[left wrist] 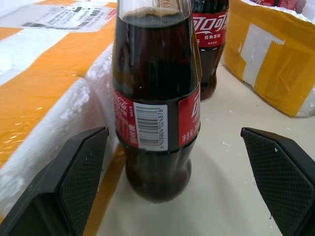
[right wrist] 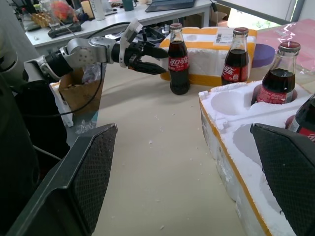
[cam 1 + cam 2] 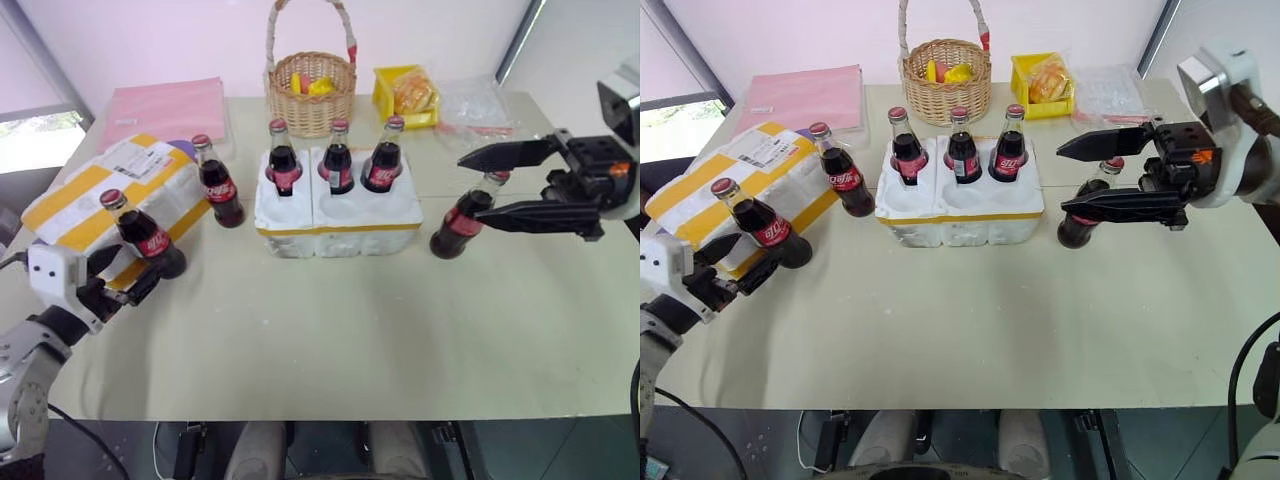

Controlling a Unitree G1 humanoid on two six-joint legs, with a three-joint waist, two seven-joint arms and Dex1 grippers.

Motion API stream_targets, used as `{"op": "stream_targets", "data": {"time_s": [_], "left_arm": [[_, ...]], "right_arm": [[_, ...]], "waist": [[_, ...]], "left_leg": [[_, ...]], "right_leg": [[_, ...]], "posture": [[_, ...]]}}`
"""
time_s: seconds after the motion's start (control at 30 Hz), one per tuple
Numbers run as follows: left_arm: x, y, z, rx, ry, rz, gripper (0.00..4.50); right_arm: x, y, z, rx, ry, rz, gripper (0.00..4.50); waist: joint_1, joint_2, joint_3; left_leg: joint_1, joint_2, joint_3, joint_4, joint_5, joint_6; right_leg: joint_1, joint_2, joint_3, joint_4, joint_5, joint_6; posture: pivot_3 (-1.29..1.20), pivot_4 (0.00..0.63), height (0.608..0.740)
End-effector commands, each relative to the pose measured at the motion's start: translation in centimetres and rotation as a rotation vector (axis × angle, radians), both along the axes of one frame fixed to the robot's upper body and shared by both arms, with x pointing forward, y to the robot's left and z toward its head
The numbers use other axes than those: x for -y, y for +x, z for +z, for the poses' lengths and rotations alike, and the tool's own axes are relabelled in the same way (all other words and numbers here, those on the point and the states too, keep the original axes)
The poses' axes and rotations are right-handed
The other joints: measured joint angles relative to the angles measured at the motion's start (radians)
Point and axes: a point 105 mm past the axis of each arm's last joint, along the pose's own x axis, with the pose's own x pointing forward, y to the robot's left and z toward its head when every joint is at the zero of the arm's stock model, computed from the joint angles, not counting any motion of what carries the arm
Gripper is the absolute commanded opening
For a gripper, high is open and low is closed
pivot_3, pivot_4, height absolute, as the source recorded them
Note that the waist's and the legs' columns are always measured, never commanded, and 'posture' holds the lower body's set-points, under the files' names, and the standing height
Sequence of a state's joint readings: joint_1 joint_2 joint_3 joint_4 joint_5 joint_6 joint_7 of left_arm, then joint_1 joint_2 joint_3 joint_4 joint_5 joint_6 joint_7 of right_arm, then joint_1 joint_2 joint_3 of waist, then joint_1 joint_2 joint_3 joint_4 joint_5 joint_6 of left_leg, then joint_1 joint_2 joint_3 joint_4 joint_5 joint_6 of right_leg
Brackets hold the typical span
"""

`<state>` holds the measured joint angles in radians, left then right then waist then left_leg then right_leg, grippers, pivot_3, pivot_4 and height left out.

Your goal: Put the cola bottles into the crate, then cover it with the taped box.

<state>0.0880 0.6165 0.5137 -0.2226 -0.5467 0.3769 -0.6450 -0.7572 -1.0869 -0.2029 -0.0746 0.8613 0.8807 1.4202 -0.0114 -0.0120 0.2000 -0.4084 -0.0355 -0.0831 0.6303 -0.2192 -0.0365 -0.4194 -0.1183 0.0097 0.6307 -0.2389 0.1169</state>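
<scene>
The low white crate (image 3: 338,222) sits mid-table with three cola bottles (image 3: 338,158) upright in its back wells. One loose bottle (image 3: 219,183) stands to its left. Another bottle (image 3: 146,236) stands against the taped box (image 3: 95,190), just ahead of my open left gripper (image 3: 128,283). In the left wrist view that bottle (image 1: 156,103) rises between the spread fingers (image 1: 69,182), untouched. At the right, my open right gripper (image 3: 478,186) points left above a further bottle (image 3: 462,222), holding nothing. The right wrist view shows the crate (image 2: 231,147) and my left gripper (image 2: 147,59).
A wicker basket (image 3: 310,92), a yellow bin (image 3: 405,95) and a clear plastic bag (image 3: 478,100) line the table's far edge. A pink packet (image 3: 165,112) lies at the back left. Bare tabletop stretches in front of the crate to the near edge.
</scene>
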Motion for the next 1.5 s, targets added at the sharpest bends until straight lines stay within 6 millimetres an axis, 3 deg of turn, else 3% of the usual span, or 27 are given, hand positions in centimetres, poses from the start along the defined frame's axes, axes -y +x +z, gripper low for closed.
{"op": "stream_targets", "data": {"time_s": [0.03, 0.5, 0.9, 1.03, 1.3, 1.43, 1.5], "left_arm": [[0.5, 0.9, 0.6, 0.036, 0.017, -0.013, 4.5], [0.1, 2.3, 1.0, 0.055, 0.027, -0.008, 4.5], [1.1, 4.0, 0.7, 0.051, 0.011, -0.052, 4.5], [1.1, 3.9, 0.9, 0.05, 0.009, -0.057, 2.81], [1.4, 3.1, 1.6, 0.016, 0.028, -0.114, 2.81], [3.1, 2.1, 3.2, -0.005, 0.048, -0.259, 2.81], [5.0, 1.5, 5.5, -0.011, 0.067, -0.402, 2.81]], "right_arm": [[0.0, -0.9, 1.3, 0.065, 0.001, 0.009, 4.44], [0.1, -0.5, 0.3, 0.043, 0.006, -0.023, 4.44], [-0.2, -0.3, 0.1, 0.038, 0.022, -0.027, 4.44], [-0.2, -0.2, 0.0, 0.039, 0.023, -0.033, 4.5], [-0.2, 0.3, -0.2, 0.038, 0.026, -0.047, 4.5], [0.0, 0.3, -0.5, 0.034, 0.018, -0.05, 4.5], [0.2, 0.5, -0.7, 0.039, 0.011, -0.067, 4.5]], "waist": [[0.0, 0.0, 0.0], [0.0, 0.0, 0.0], [0.0, 0.0, 0.0], [0.0, 0.0, 0.0], [-0.002, 0.0, 0.0], [-0.002, -0.002, 0.001], [-0.001, -0.003, 0.002]], "left_leg": [[0.0, 0.0, 0.0, 0.0, 0.0, 0.0], [0.0, 0.0, 0.0, 0.0, 0.0, 0.0], [0.0, 0.0, 0.0, 0.0, 0.0, 0.0], [0.0, 0.0, 0.0, 0.0, 0.0, 0.0], [0.0, 0.0, 0.0, 0.0, 0.0, 0.0], [-0.001, 0.0, 0.0, -0.001, 0.0, 0.0], [-0.001, 0.0, 0.0, 0.0, 0.0, 0.0]], "right_leg": [[0.0, 0.0, 0.0, 0.0, 0.0, 0.0], [0.0, 0.0, 0.0, 0.0, 0.001, 0.002], [0.0, 0.0, 0.0, 0.0, 0.002, 0.004], [0.0, 0.0, 0.0, 0.0, 0.002, 0.003], [0.0, 0.0, 0.0, 0.0, 0.002, 0.003], [0.0, 0.0, 0.0, -0.001, 0.002, 0.003], [-0.001, 0.0, 0.0, -0.001, 0.001, 0.003]], "posture": [[0.0, 0.15, 0.738], [0.0, 0.15, 0.738], [0.0, 0.15, 0.738], [0.0, 0.15, 0.738], [0.0, 0.15, 0.738], [0.0, 0.15, 0.738], [0.0, 0.15, 0.738]]}}
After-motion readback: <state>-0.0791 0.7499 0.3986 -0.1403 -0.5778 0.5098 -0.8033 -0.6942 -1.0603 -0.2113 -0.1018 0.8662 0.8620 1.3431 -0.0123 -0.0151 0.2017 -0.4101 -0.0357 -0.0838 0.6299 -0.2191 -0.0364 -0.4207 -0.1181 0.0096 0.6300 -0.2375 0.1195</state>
